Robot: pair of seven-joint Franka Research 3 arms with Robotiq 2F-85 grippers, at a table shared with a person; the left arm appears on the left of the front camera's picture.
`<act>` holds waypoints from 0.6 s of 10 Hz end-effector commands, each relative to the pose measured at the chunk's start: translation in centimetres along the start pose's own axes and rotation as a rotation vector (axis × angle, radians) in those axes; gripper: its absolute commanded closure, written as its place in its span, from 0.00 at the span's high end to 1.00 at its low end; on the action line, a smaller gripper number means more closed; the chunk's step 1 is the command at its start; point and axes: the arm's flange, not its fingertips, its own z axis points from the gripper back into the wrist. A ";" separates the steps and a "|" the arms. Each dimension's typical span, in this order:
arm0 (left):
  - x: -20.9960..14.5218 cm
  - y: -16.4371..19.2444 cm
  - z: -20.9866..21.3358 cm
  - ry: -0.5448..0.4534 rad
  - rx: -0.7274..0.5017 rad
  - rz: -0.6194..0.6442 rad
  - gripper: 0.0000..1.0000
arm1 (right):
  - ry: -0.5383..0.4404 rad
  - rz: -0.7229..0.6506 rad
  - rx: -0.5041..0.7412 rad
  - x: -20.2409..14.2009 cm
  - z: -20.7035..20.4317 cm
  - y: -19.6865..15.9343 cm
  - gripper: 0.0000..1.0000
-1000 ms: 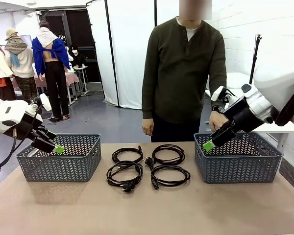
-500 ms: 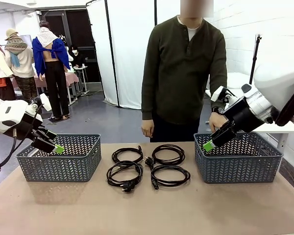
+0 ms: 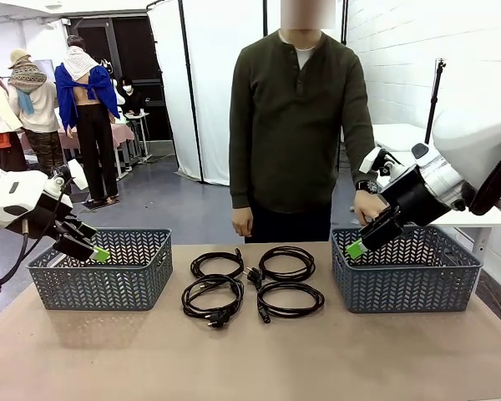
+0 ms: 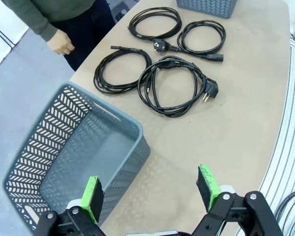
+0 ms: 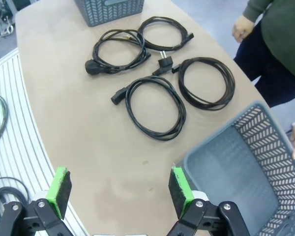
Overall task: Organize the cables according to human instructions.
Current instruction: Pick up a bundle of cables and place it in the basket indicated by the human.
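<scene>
While the left gripper [image 4: 150,191] and right gripper [image 5: 119,189] are held wide, empty, cables [image 3: 253,274] are laid midway between them.

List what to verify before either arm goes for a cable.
1. Left gripper open and empty: ok.
2. Right gripper open and empty: ok.
3. Four cables coiled on the table between the baskets: ok.
4. Left basket and right basket empty: ok.
5. Person's hand clear of the right basket: not ok, it hangs close to the far rim.
6. Person pointing out a cable: not ok, the other hand hangs idle.
</scene>
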 end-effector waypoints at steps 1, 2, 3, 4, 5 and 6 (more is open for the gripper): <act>-0.2 0.2 -0.2 -0.004 -0.005 0.004 1.00 | 0.015 -0.023 0.011 1.2 -0.4 0.7 1.00; -0.2 0.2 -0.2 -0.004 -0.005 0.004 1.00 | 0.046 -0.044 0.001 2.7 -1.0 1.3 1.00; -0.2 0.2 -0.2 -0.004 -0.005 0.004 1.00 | 0.077 -0.094 0.007 4.0 -1.6 1.9 1.00; -0.2 0.2 -0.2 -0.004 -0.005 0.004 1.00 | 0.107 -0.137 0.007 5.3 -2.2 2.4 1.00; -0.2 0.2 -0.2 -0.004 -0.005 0.004 1.00 | 0.143 -0.159 0.009 6.8 -3.1 3.0 1.00; -0.2 0.2 -0.2 -0.004 -0.005 0.004 1.00 | 0.196 -0.202 0.017 8.2 -4.1 3.5 1.00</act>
